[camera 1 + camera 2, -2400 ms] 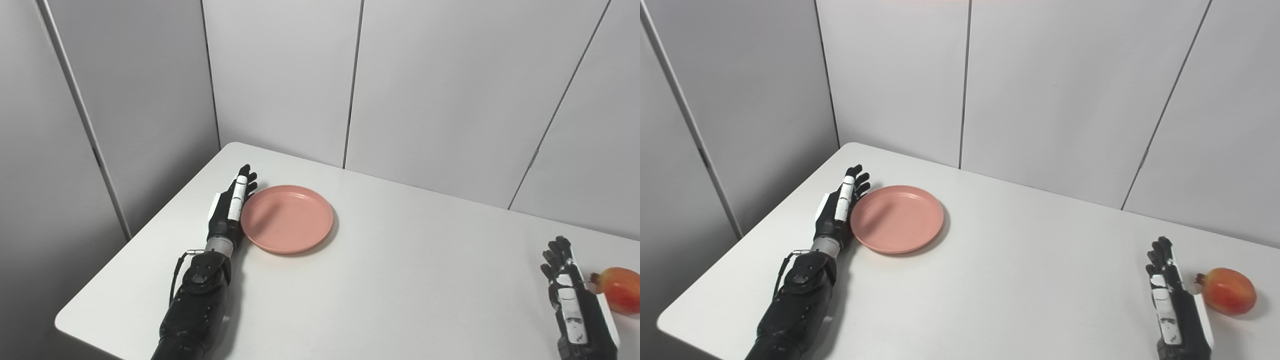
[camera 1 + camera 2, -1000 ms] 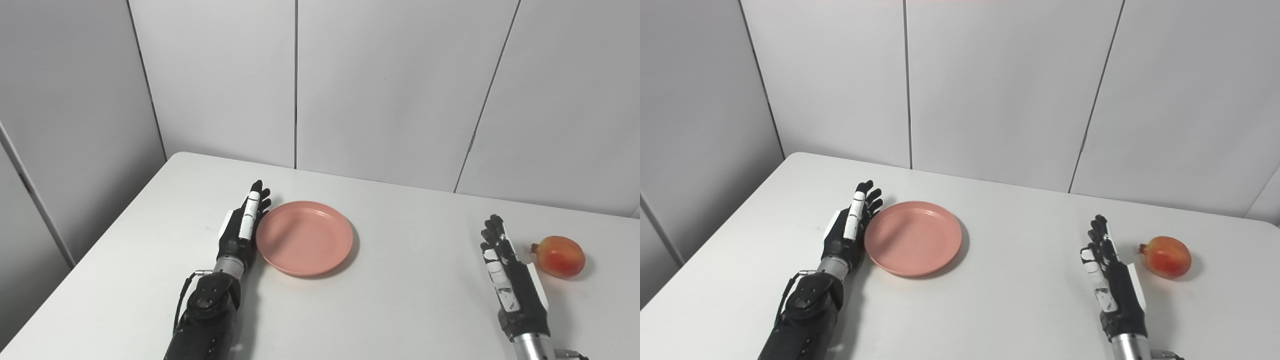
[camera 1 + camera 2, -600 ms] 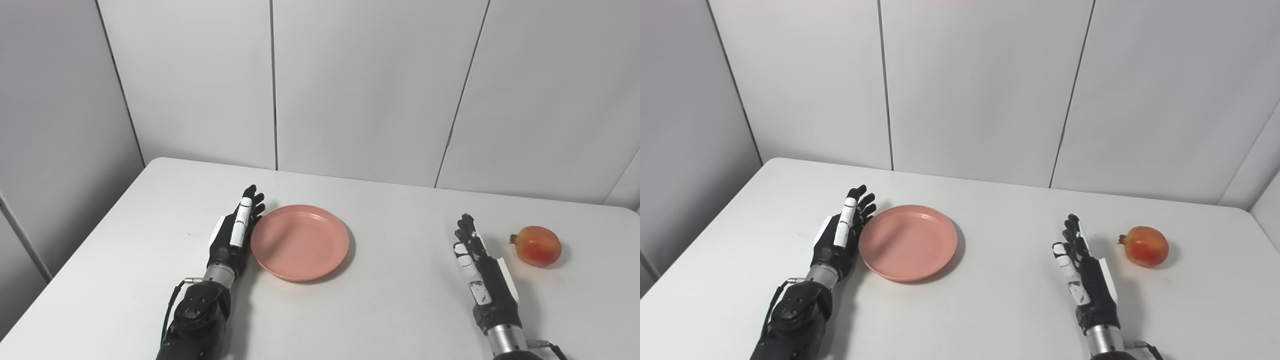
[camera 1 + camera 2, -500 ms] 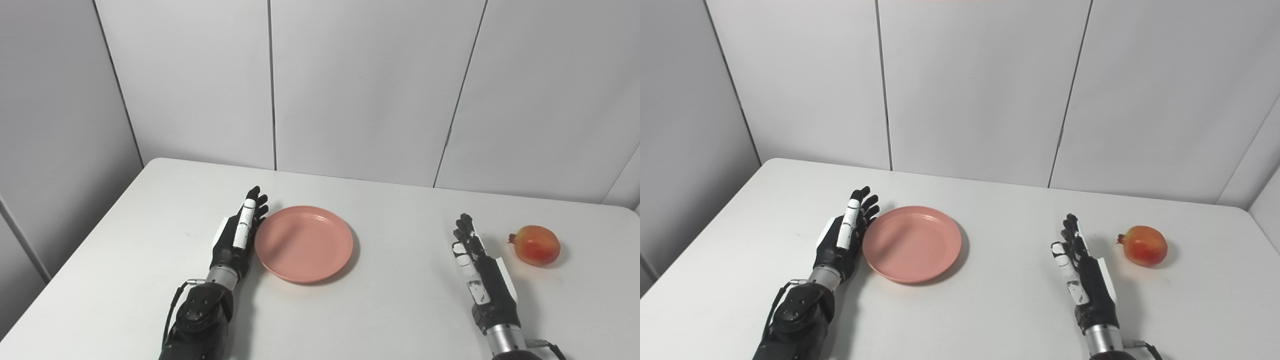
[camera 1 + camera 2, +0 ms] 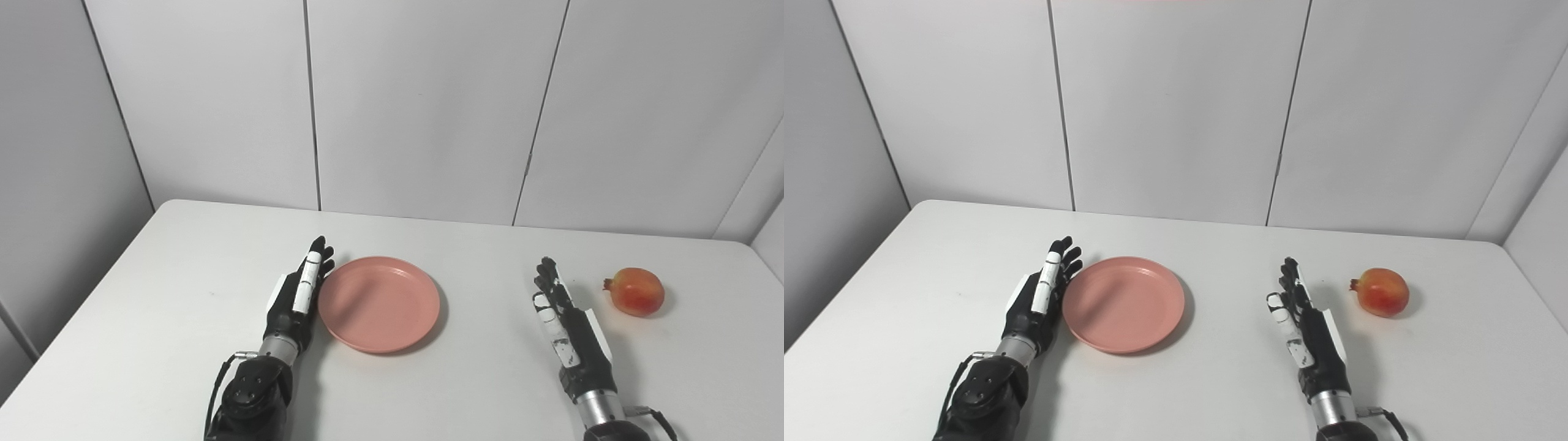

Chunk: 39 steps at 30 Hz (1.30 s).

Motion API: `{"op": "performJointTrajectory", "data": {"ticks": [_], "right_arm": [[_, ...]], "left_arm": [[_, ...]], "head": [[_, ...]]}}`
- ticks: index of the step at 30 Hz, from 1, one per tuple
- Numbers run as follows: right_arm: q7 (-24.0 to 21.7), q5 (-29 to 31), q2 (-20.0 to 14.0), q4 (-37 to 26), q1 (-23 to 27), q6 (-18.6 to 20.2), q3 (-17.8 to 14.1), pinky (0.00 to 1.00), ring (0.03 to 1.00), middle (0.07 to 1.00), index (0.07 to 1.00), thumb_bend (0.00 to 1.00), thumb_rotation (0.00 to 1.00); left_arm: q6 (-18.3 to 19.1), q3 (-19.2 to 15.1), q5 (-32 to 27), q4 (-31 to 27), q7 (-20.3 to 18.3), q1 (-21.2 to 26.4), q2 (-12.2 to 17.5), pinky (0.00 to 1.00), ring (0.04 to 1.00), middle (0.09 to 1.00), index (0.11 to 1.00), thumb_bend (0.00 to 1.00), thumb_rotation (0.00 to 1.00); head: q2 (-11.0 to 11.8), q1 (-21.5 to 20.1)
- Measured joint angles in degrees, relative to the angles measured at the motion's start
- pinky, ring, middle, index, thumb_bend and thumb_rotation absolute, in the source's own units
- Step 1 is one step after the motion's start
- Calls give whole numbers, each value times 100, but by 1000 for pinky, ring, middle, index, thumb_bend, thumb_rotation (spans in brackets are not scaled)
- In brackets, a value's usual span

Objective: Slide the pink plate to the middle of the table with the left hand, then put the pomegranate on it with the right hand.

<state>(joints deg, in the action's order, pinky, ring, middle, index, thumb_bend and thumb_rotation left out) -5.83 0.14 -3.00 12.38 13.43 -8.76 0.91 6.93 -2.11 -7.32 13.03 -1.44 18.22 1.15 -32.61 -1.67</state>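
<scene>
Pushing sideways, my left hand (image 5: 297, 300) stands on edge, held flat with fingers straight and gripping nothing, its palm side against the left rim of the pink plate (image 5: 378, 304), so that the whole hand serves as a blade for the slide. The plate lies flat on the white worktop (image 5: 171, 288), left of centre by my judgement, with bare surface to its right for further travel. My right hand (image 5: 569, 334) waits, likewise flat, unclenched and holding nothing, near the pomegranate (image 5: 637, 291) but not touching it. The fruit rests toward the worktop's right side, clear of the far and right edges.
</scene>
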Motion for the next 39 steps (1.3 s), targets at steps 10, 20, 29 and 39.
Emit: {"op": "performJointTrajectory", "data": {"ticks": [10,20,29,39], "right_arm": [[18,-36,46,-30,-17,5,24,1000,1000,1000,1000,754,886],[122,-139,114,-28,-13,4,41,1000,1000,1000,1000,750,893],[157,-151,162,-37,-13,5,86,1000,1000,1000,1000,751,875],[152,-130,188,-36,-8,5,114,1000,1000,1000,1000,756,881]], "left_arm": [[-1,55,-111,-133,-61,-146,-194,999,1000,1000,999,581,1000],[-6,138,-131,-209,-73,-244,-226,982,990,997,988,596,1000],[-122,174,-330,-221,-415,-337,-223,1000,1000,1000,1000,616,1000],[-9,175,-735,-372,-812,-460,-245,1000,1000,1000,1000,616,1000]], "head": [[-53,-132],[-70,-264],[-97,-361],[-97,-378]]}}
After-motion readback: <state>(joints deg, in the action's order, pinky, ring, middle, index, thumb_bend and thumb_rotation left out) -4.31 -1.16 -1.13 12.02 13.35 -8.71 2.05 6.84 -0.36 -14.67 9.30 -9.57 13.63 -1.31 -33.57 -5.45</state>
